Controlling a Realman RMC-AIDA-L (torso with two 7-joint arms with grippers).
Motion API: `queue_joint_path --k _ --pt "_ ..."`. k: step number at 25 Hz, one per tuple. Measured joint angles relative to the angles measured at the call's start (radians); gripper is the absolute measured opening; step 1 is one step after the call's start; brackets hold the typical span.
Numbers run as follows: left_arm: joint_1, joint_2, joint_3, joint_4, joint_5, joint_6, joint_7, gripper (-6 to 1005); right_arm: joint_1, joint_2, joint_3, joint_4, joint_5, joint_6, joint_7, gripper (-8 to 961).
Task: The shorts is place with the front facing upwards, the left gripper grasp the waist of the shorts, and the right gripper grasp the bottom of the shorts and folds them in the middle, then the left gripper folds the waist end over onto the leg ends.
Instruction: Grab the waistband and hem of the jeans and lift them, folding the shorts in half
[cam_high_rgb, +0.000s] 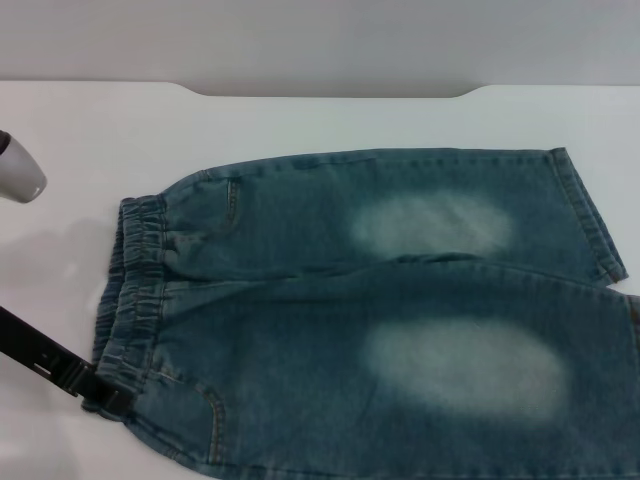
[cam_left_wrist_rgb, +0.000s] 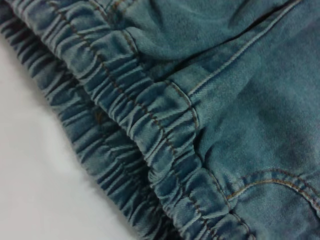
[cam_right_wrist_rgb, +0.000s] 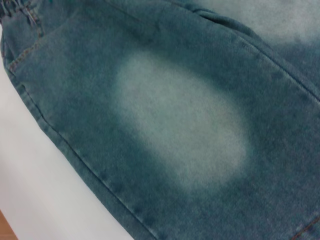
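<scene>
Shorts (cam_high_rgb: 380, 310) flat on table (cam_high_rgb: 70, 130), waist (cam_high_rgb: 135, 290) left. Left gripper (cam_high_rgb: 100, 395) at waist's near corner; finger state can't tell.

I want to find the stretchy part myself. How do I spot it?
Look at the long blue-green denim shorts spread flat on the white table. At their narrow end by the black left gripper runs the gathered, crinkly elastic waistband; only it is ruched, the rest lies smooth.
</scene>
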Motion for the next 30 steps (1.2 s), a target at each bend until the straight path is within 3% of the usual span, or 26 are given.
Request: queue_joint_path --k 4,10,18,25,30 --pt "0.000 -0.001 0.003 0.002 0.000 -0.003 0.004 433 -0.002 0.000 0.006 0.000 0.000 0.000 -0.004 521" --pt "-0.003 0.000 0.003 0.000 0.002 -0.005 0.005 197 -0.002 0.000 0.009 0.002 0.000 0.001 -0.007 523" --pt "-0.005 0.002 0.007 0.000 0.003 -0.006 0.007 45 -0.003 0.000 0.010 -0.009 -0.017 -0.005 -0.006 522" --pt "-0.016 0.001 0.023 -0.001 0.003 -0.007 0.007 45 0.010 0.011 -0.001 -0.069 -0.179 -0.063 0.000 521" --pt "-0.025 -0.001 0.025 -0.002 0.003 -0.007 0.007 45 0.010 0.021 -0.022 -0.071 -0.205 -0.089 -0.007 520"
